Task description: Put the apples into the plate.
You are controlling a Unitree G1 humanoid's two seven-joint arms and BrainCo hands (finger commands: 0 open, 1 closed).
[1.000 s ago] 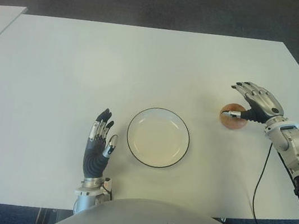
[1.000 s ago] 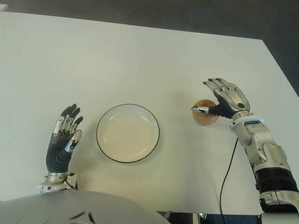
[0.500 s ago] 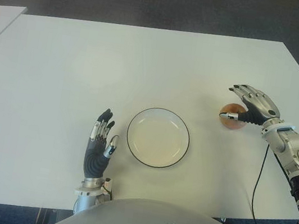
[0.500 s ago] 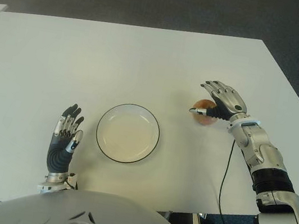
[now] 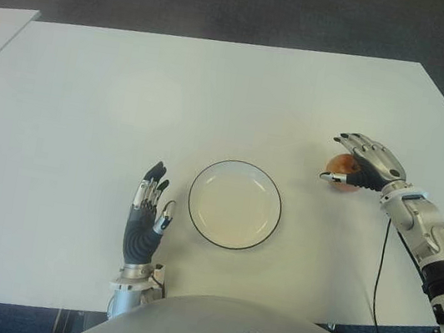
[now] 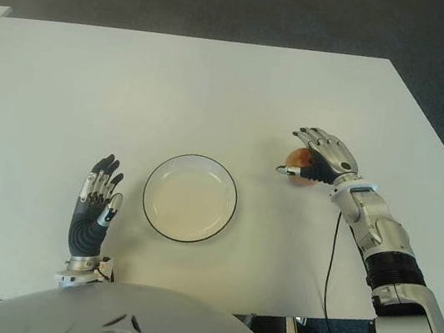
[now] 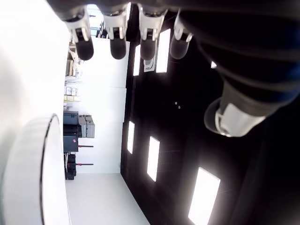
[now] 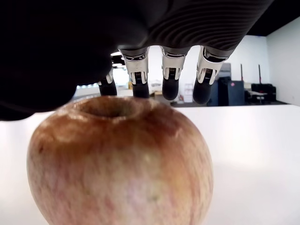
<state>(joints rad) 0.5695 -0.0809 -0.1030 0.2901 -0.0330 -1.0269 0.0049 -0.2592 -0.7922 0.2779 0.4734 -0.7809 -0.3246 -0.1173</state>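
The plate (image 5: 234, 204) sits near the middle of the white bench (image 5: 131, 101) with nothing in it, so no part of the task is finished. Only one apple (image 5: 341, 165) shows in these pictures, although the task speaks of apples; it stands on the bench well to the right of the plate, stem hollow upward. What is left, by my judgement, is to close on the apple, lift it, carry it leftward across the bare bench and set it inside the plate's rim.

The right hand (image 5: 364, 161) arches over the apple from the right side. In the right wrist view the palm sits close over the top of the apple (image 8: 119, 164) while the fingers (image 8: 170, 75) reach past its far side with their tips clear of the skin, and daylight shows between them and the fruit. From the eye views the thumb pokes out on the plate side, low by the apple. The hand is thus wide open around the fruit but not yet clamped on it; whether the palm or thumb touches the apple I cannot tell.

The left hand (image 5: 146, 220) shows just left of the plate, fingers straight and relaxed, holding nothing.
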